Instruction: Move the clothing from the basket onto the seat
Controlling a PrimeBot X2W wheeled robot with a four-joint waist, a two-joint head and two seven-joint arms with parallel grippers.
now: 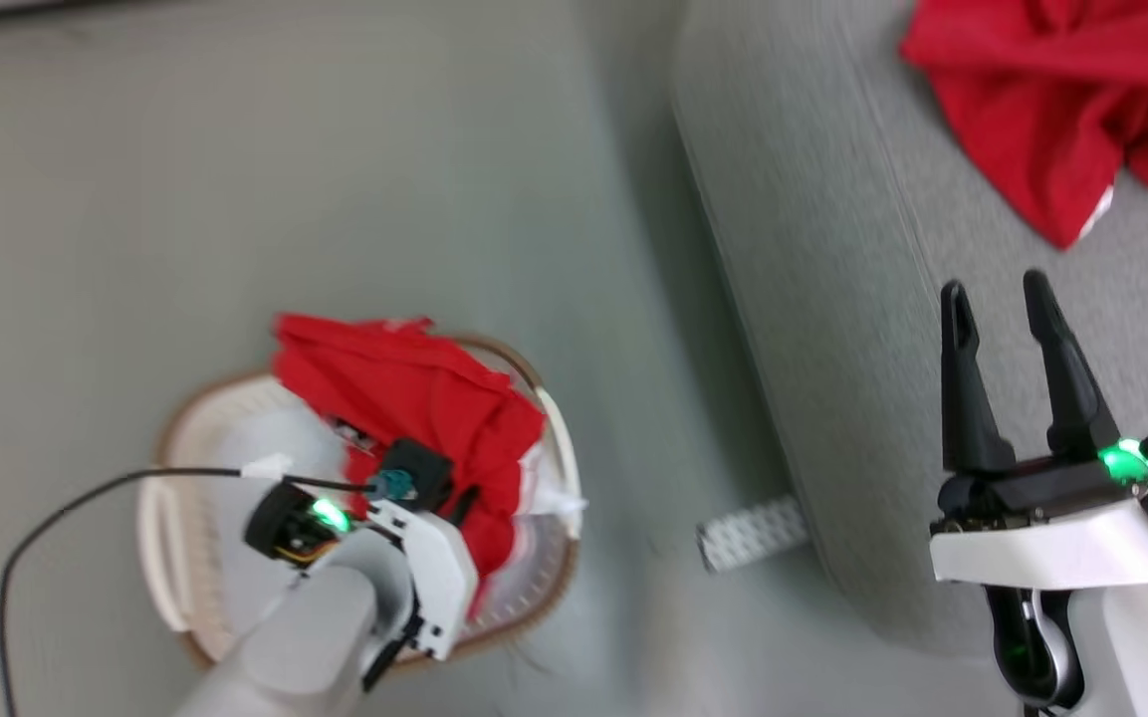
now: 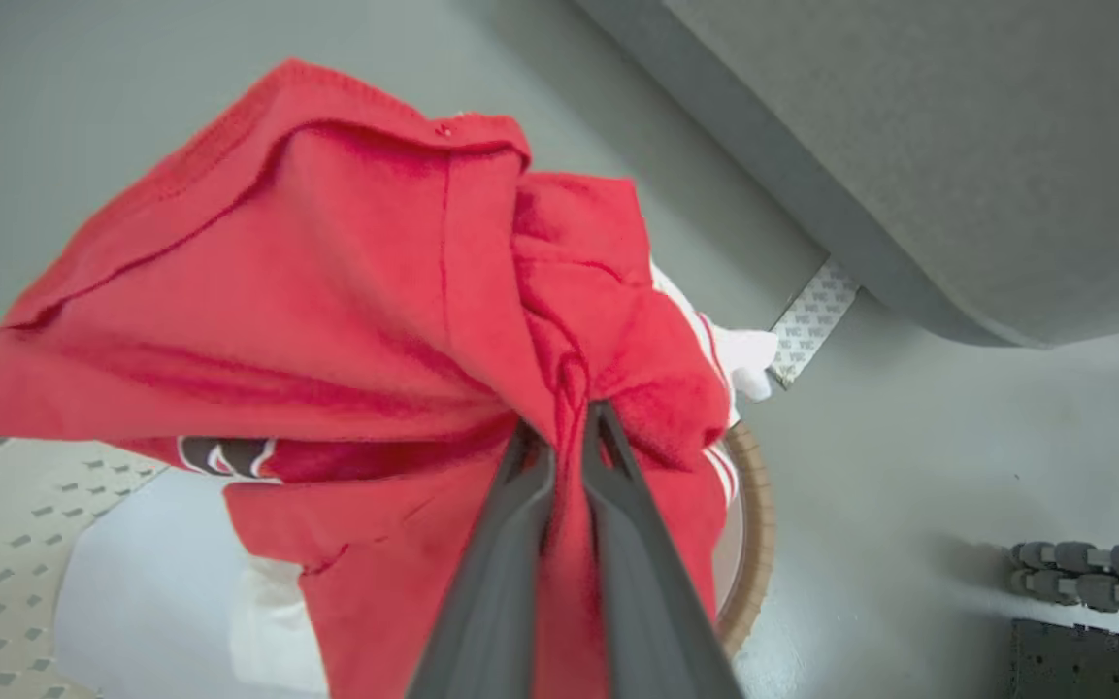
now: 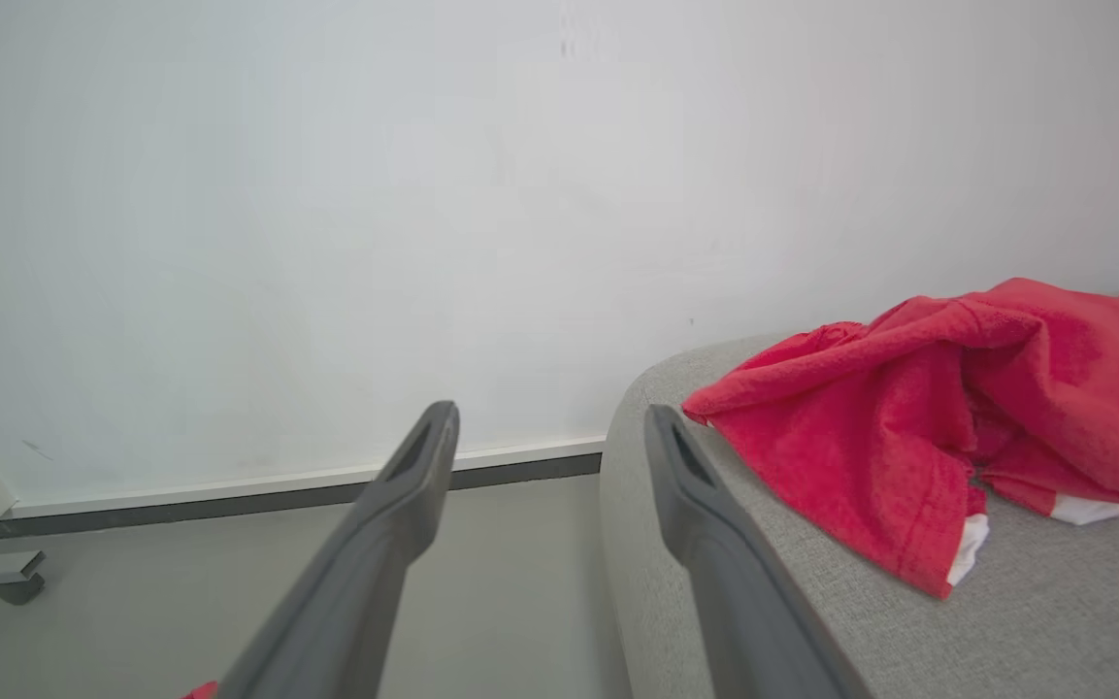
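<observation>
Clamped on the red sportswear garment [image 2: 307, 291], the left gripper [image 2: 564, 424] should lift it clear of the oval white perforated basket [image 2: 753, 515] before crossing to the grey woven seat [image 1: 832, 299]; the right gripper [image 1: 994, 286] gapes apart.

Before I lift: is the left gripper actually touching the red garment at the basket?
Touching. The left wrist view shows the left gripper closed on a fold of the red garment, cloth pinched between its fingers.

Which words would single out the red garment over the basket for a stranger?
Find the white oval basket on the floor beside the grey seat. The red garment is bunched over it, pinched in the left jaws; the other red piece lies on the seat.
</observation>
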